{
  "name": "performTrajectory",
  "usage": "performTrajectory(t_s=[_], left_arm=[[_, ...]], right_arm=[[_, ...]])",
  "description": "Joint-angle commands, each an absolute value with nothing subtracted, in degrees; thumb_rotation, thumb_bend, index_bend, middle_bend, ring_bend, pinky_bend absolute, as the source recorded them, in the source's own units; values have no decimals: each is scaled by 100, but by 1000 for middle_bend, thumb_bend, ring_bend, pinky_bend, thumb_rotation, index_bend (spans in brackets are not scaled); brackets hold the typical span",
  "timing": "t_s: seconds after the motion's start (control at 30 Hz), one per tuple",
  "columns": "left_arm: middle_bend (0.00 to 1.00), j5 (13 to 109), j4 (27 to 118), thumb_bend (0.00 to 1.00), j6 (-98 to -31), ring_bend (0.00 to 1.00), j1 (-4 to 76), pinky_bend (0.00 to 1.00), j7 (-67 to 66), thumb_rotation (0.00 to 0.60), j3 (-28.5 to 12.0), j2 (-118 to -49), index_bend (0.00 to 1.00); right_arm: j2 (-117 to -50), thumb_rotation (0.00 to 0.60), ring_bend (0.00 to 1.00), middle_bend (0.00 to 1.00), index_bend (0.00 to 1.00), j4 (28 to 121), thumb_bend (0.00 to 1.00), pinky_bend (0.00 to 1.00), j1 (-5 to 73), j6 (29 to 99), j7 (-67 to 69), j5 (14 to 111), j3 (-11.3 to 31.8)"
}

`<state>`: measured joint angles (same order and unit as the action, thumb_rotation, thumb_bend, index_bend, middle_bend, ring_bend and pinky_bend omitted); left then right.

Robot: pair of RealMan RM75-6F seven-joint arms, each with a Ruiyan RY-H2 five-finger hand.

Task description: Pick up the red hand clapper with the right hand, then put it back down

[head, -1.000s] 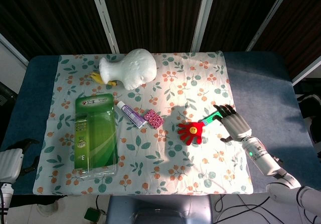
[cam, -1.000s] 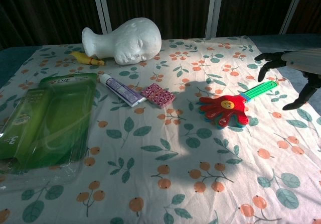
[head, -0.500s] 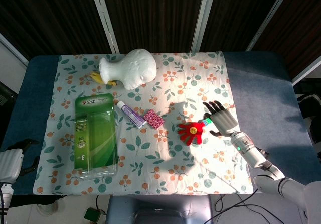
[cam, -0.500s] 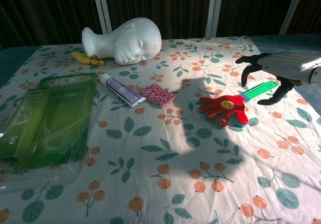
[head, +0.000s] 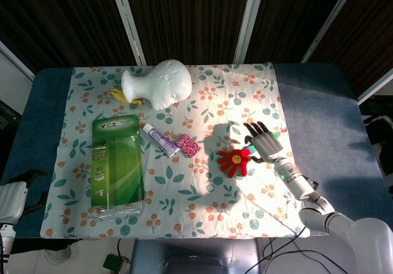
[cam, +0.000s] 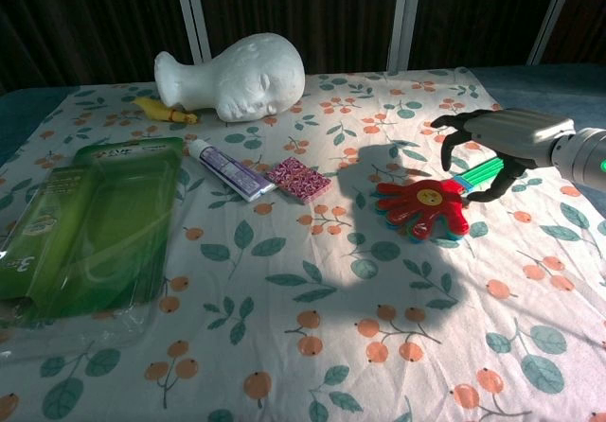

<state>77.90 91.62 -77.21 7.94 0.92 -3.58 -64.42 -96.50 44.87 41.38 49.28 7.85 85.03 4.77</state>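
I have brought the right hand point(head: 263, 140) in toward the middle of the cloth since a second ago, and it now hovers directly over the green handle of the red hand clapper point(head: 235, 161), where before it stood off to the outer side. In the chest view the right hand point(cam: 488, 143) arches above the handle with fingers spread and curled downward, thumb reaching under on the near side; I see nothing gripped, and I cannot tell whether any fingertip touches the handle. The clapper has not shifted. Its red palm-shaped head lies flat on the cloth just inward of my fingers, toward the robot's left, glossy plastic with a yellow button at its centre and stacked coloured layers showing at the edge.

Farther out from the hand on that same side lie a small pink patterned block point(head: 187, 145), then a white and purple tube point(head: 160, 139), then a large clear green blister pack point(head: 116, 163). Beyond those, away from the hand and toward the far edge, a matte white foam head point(head: 158, 83) rests on its side. All sit on a leaf-and-berry printed tablecloth point(head: 202, 225). The left hand point(head: 13, 197) shows only at the frame's lower corner, its pose unclear.
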Motion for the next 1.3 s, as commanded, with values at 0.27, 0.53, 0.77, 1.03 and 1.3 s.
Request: performTrajectory(t_s=[0.27,0.53,0.77,1.03,1.3], left_arm=[[281,7788,9164,406,-7717,291,794,347,109,600,-361,-6437,326],[281,7788,9164,406,-7729,291,788,347,108,600,-363,-6436,326],[281,7789,9161,407,-7722,291,793,347,104,600,-364,-6442,326],[282,7816,9167,407,-7734,291,793,347,105,600,-358,-6446,325],[281,7838,9169,406,-7737,291,793,347,113,600,-349,-6445,326]], right_arm=[[-9844,600,0,132,568,4215,375,0,4166,4921,999,8509,402],[-9863,600,2,180,654,4198,403,0,4153,4973,1021,8518,366],[-9875,600,74,262,749,4232,438,72,4081,5237,949,8554,358],[-9774,600,205,346,763,4479,475,271,4004,5429,851,8548,371],[-9721,600,607,526,805,4706,500,705,3920,5889,800,8669,387]])
